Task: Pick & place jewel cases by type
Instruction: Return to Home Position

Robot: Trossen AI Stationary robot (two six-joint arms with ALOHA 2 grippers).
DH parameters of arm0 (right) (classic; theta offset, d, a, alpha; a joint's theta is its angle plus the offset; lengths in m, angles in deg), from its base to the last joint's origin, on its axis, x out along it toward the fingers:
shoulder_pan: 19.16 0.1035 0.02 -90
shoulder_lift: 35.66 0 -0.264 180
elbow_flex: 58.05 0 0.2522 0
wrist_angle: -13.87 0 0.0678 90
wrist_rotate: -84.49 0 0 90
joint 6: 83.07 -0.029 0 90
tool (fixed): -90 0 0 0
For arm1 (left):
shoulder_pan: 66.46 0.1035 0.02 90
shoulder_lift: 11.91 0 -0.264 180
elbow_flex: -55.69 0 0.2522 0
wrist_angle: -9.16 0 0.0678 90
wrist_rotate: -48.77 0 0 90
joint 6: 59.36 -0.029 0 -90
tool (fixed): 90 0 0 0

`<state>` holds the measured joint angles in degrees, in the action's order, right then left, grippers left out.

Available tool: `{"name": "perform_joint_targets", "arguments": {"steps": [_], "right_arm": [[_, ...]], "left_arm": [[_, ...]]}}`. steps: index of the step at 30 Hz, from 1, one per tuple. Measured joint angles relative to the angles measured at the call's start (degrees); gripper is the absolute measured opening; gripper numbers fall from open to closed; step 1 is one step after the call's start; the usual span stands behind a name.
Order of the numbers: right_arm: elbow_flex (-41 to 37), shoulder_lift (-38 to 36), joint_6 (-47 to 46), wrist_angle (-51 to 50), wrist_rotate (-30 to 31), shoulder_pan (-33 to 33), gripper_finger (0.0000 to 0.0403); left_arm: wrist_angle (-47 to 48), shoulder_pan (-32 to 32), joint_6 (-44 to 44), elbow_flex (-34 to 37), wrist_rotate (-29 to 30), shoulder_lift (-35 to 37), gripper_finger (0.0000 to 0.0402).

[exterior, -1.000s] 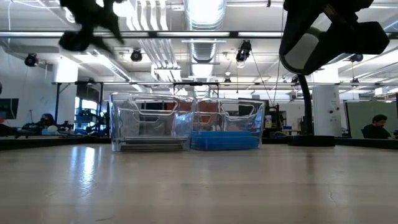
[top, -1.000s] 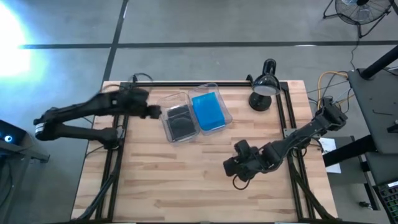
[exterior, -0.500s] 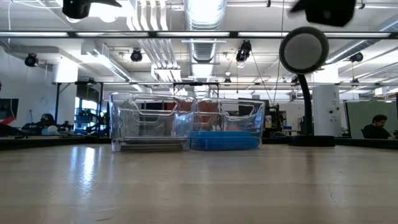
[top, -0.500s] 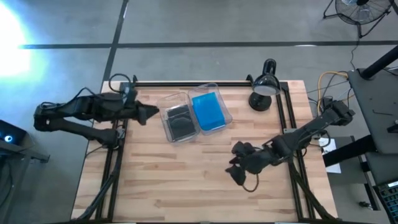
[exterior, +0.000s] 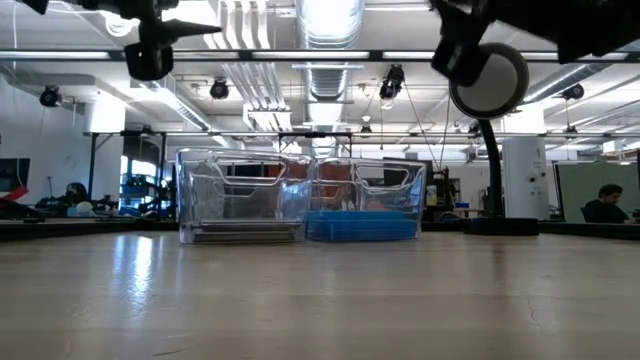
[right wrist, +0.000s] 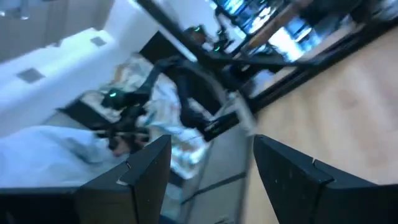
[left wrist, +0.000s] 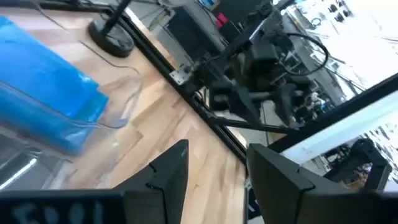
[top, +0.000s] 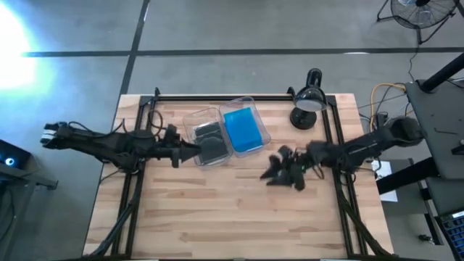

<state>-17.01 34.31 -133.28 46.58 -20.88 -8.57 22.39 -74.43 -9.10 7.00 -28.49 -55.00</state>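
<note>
Two clear trays stand side by side on the table's far half. The left tray [top: 206,142] [exterior: 240,205] holds dark grey jewel cases [exterior: 245,234] lying flat on its floor. The right tray [top: 255,116] [exterior: 366,200] holds bright blue jewel cases [top: 241,129] [exterior: 362,227] [left wrist: 43,74]. My left gripper [top: 191,151] [left wrist: 214,180] hangs open, high above the table, beside the dark tray's near left corner. My right gripper [top: 276,172] [right wrist: 214,180] is open too, up in the air to the right of the blue tray.
A black desk lamp [top: 308,100] [exterior: 489,82] stands at the far right of the table. Black rails [top: 239,96] frame the table's far, left and right edges. Bare wood [top: 232,210] fills the near half. People sit in the room beyond [exterior: 605,200].
My left arm has stretched in high across the table's left rail, and its gripper has moved toward the near edge and right, up to the dark tray's corner. My right gripper has risen and turned about. The trays have stayed put.
</note>
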Motion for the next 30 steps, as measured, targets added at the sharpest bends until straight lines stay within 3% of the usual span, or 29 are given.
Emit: {"name": "perform_joint_targets", "arguments": {"steps": [5, 13, 17, 22, 30], "right_arm": [[-3.11, -8.63, 5.68, -10.59, 0.05, -8.89, 0.0224], [-4.66, -22.45, 14.66, -27.30, 6.52, -11.40, 0.0224], [-9.19, -27.67, 16.76, -27.88, 7.27, -11.34, 0.0224], [-16.48, -35.31, 15.60, -25.92, 13.97, -11.43, 0.0224], [-23.19, -44.73, 14.94, -25.00, 14.46, -11.39, 0.0224]], "left_arm": [[0.40, -0.04, -3.30, 2.63, 0.18, 6.00, 0.0142], [9.56, -0.08, -9.04, 3.35, 2.66, 16.20, 0.0142], [12.12, -0.08, -13.55, 3.35, 5.57, 18.37, 0.0142], [12.21, -0.03, -19.01, 3.35, 8.43, 19.87, 0.0142], [15.91, -0.04, -19.66, 3.38, 8.49, 23.04, 0.0142]]}}
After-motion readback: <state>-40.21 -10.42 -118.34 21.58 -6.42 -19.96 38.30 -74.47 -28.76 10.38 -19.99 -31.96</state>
